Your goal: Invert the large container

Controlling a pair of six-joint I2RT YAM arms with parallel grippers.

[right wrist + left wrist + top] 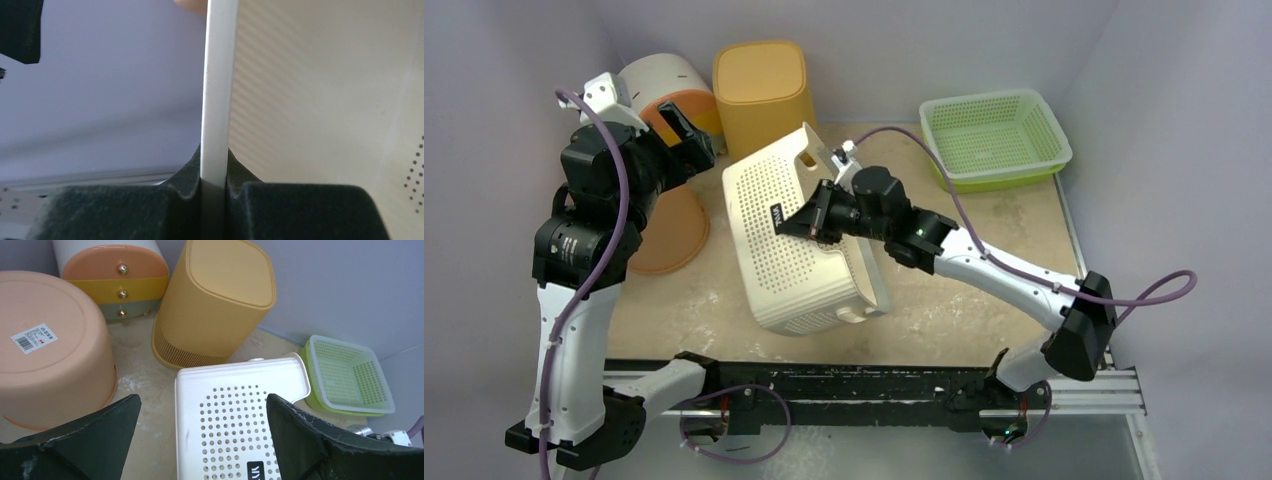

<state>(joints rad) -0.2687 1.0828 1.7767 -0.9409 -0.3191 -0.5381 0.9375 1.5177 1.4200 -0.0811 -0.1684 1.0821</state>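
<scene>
Between the pads of the right gripper (215,186), pinched tight, stands the rim of the container (799,265), tipped on its side under that wrist; left gripper (202,412) gapes wide, apart from it

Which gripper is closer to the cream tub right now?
Right. The right gripper is clamped on the rim of the cream tub; the left gripper hangs open off its far left corner, apart.

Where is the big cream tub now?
Top view: the cream tub is at table centre, tipped up in the right gripper, yellow bin behind, peach bucket on its left.
</scene>
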